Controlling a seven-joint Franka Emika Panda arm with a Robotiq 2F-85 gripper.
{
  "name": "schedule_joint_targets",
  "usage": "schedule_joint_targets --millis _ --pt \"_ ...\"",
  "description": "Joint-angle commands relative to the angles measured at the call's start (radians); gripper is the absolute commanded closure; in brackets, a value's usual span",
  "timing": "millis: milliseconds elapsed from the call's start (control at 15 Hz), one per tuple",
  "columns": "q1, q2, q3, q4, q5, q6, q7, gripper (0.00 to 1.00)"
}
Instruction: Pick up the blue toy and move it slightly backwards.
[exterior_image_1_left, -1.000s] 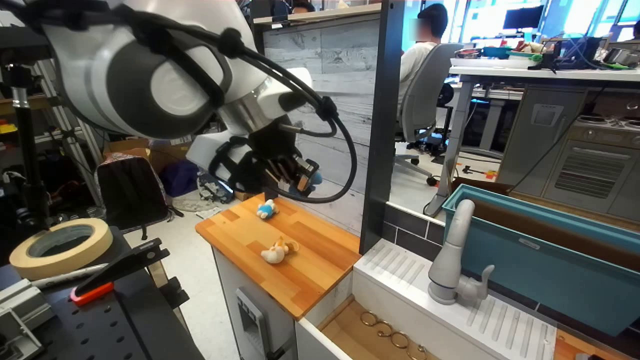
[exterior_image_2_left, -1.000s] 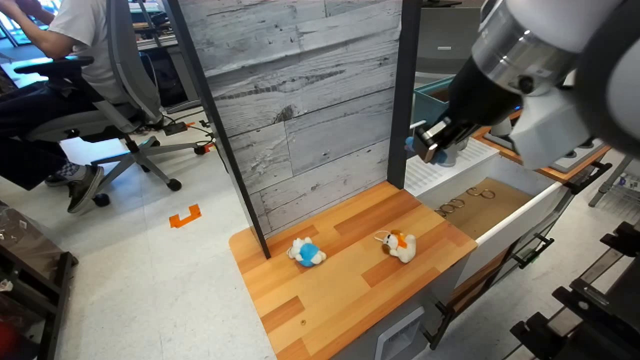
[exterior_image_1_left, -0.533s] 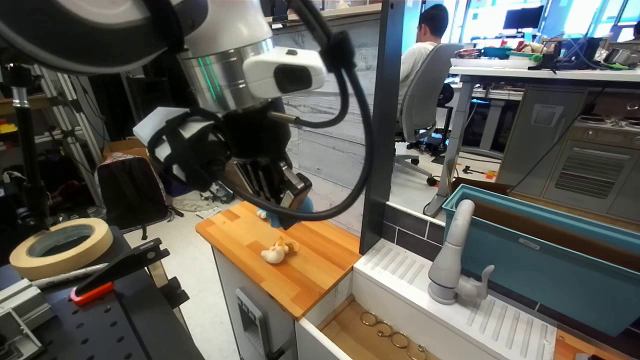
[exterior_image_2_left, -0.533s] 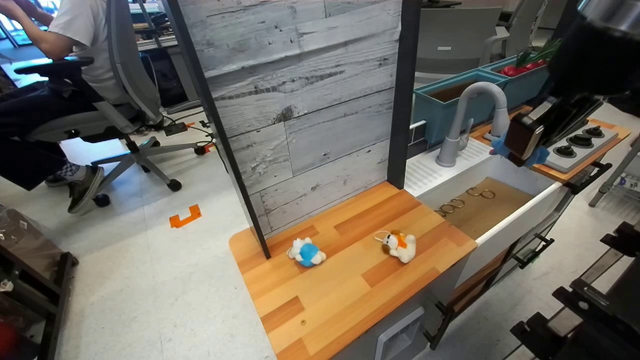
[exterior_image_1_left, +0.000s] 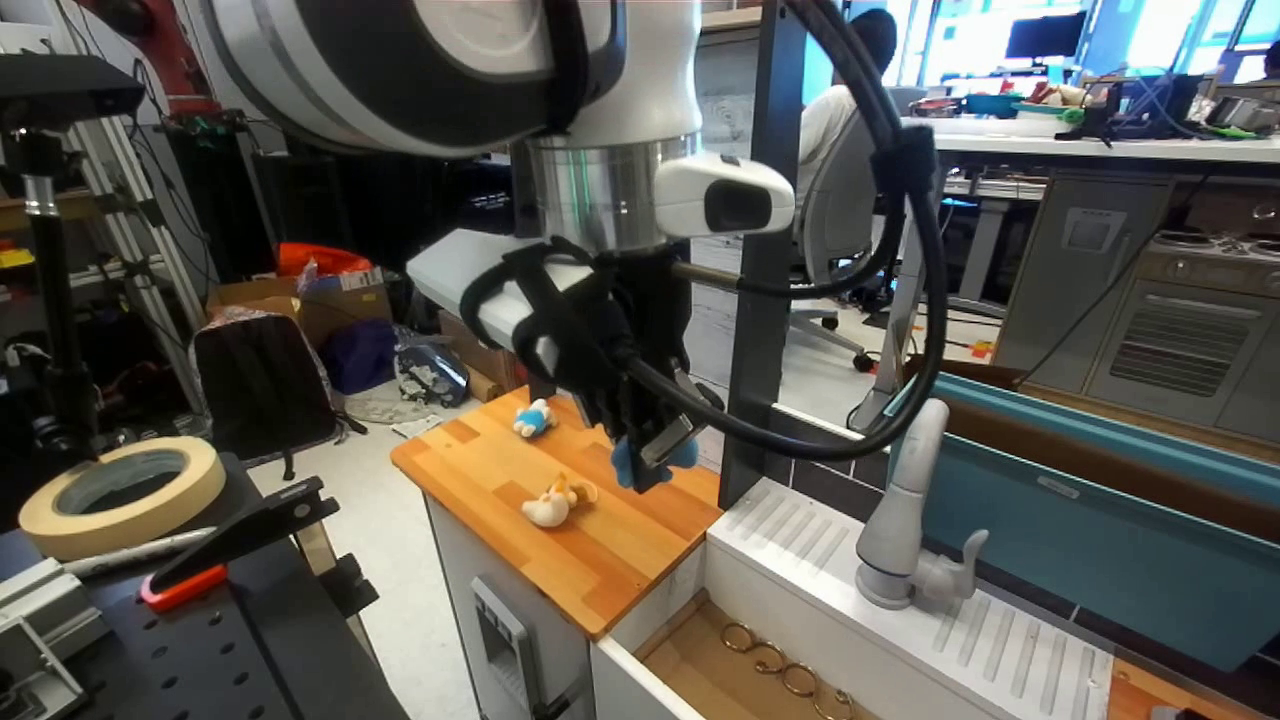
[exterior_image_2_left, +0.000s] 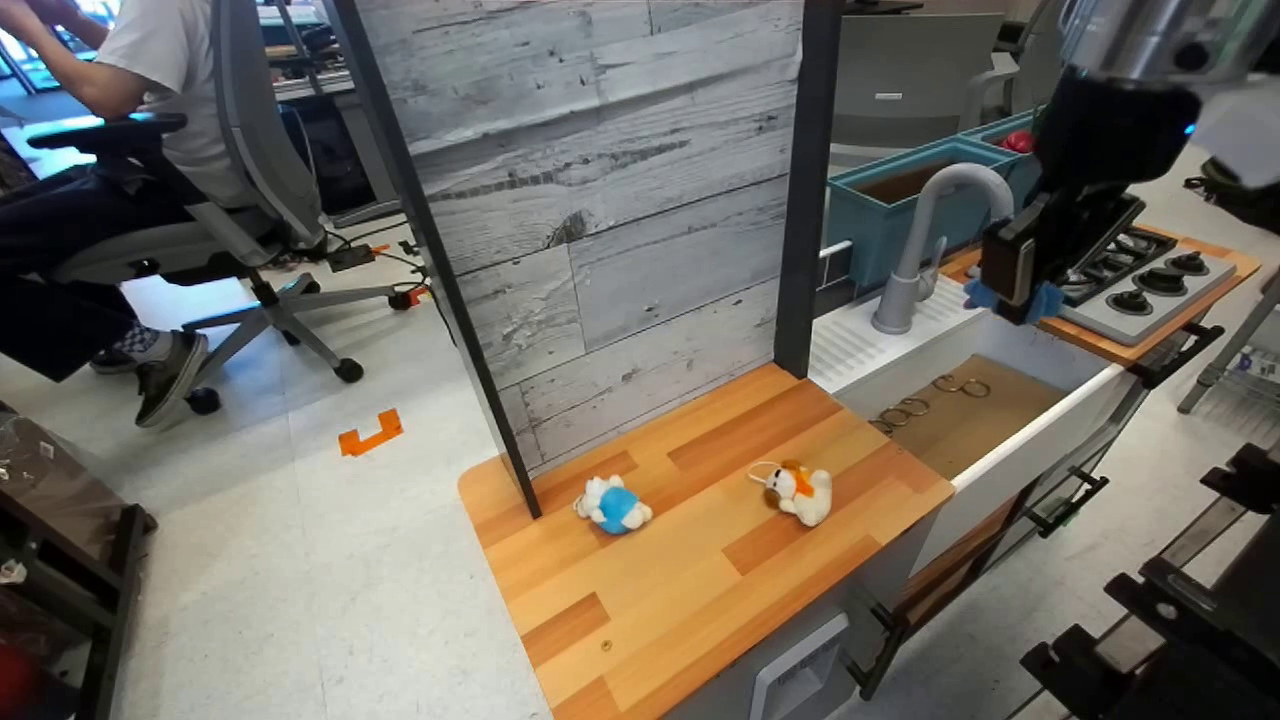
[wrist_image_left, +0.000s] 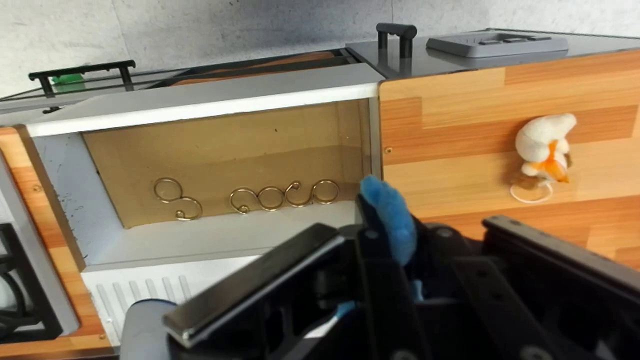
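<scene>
With something blue at its two fingers (exterior_image_2_left: 1002, 262), the gripper (exterior_image_1_left: 652, 462) hangs in the air and points obliquely downward. In the wrist view the blue appears as a narrow strip. In both exterior views blue portions come out on two sides of the fingertips, at the very end of the gripper. The middle part is hidden, therefore the full shape of the blue cannot be told, nor whether it is a thing held or belongs to the fingertips.

Below, the wrist view shows the sink (exterior_image_2_left: 1040, 440) and, adjoining it, the wooden countertop (exterior_image_2_left: 640, 590). On this countertop, well apart from the gripper, lie a white toy with a blue body (exterior_image_2_left: 615, 505) and, nearer to the sink, a cream toy with an orange neckpiece (exterior_image_2_left: 812, 495).
</scene>
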Motion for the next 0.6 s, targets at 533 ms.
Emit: schedule_joint_targets --millis 533 --pt "0.017 0.449 0.058 0.442 -0.056 -0.166 0.014 0.98"
